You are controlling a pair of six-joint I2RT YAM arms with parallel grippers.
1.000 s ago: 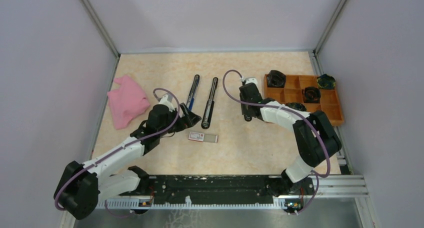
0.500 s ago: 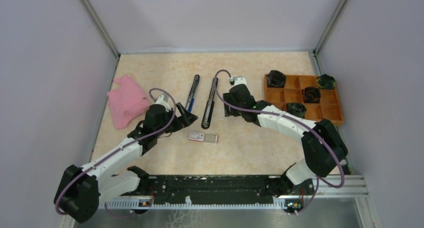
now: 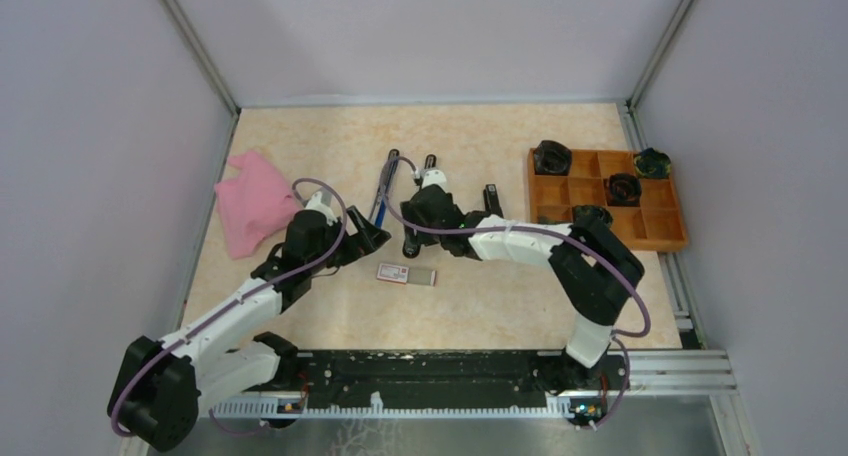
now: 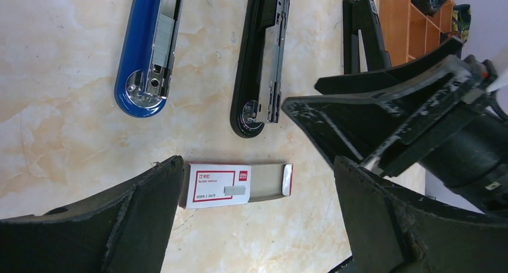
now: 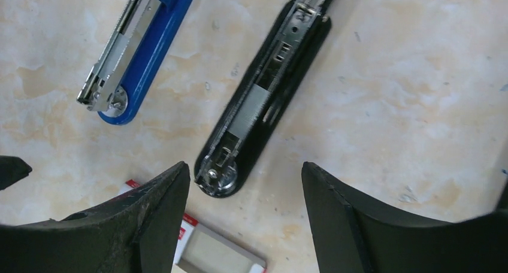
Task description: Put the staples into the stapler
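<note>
Both spread, left claw, right claw (empty)

Beige marbled table top. Lying on it: crumpled pink cloth at left; blue stapler and black stapler, both folded open, side by side mid-table; white-and-red staples box just nearer; small black part; orange compartment tray at right.

Near and right of the staple box the table is bare, leaving room to reach in. Just beyond the box lie the black stapler and, further left, the blue stapler, a bare strip between them. The right gripper, jaws apart, hangs over the black stapler's near end; the left gripper, spread wide, crowds the box's left. A pink cloth lies well left, an orange tray well right.
</note>
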